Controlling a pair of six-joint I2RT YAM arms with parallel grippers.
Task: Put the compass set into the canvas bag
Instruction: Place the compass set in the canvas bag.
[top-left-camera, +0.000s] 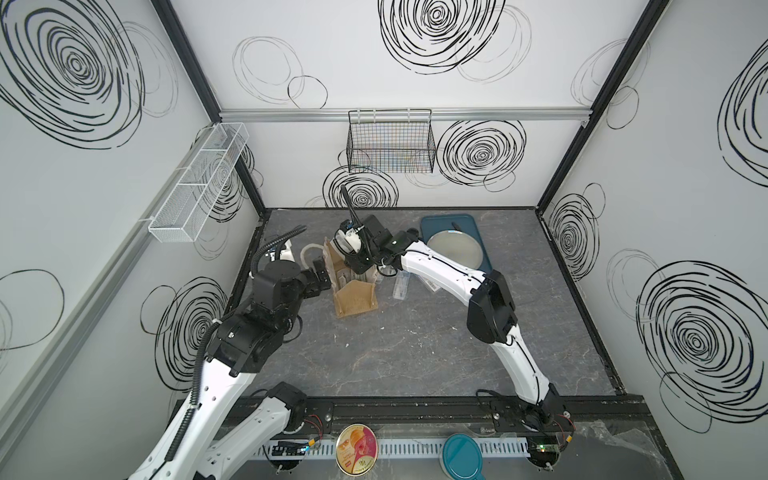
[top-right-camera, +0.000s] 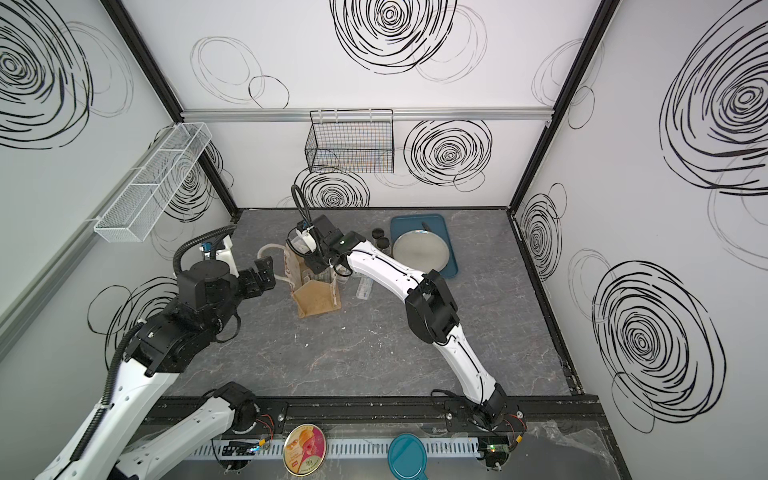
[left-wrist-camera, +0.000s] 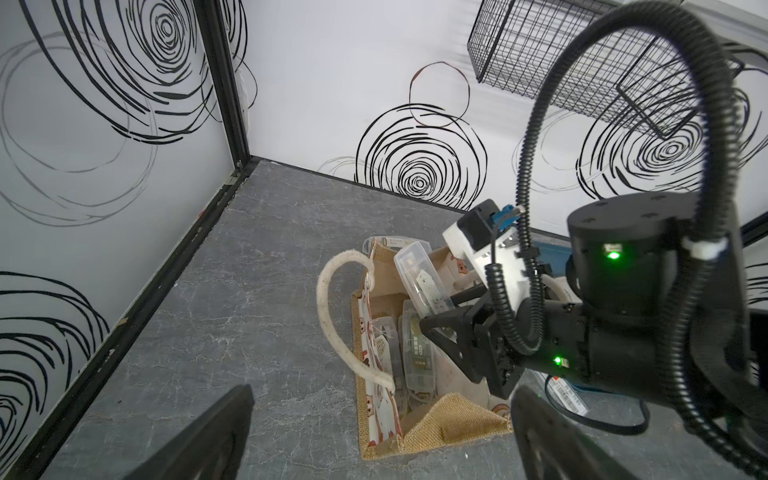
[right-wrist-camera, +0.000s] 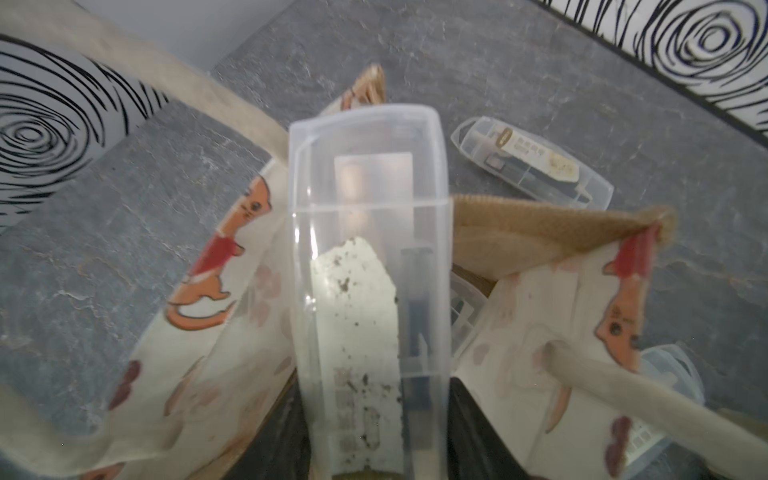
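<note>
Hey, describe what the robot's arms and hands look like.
The left arm and right arm have glossy white links with black joint housings. Black corrugated hoses loop beside the wrists. The left hand and right hand are black; green lights glow near the right one.

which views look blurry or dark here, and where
Right wrist view: the canvas bag and its rope handle blur close to the lens, while the loose clear case beyond looks sharper. Left wrist view: the left end effector shows only dark, soft fingers. Both top views: sharp, evenly lit.
</note>
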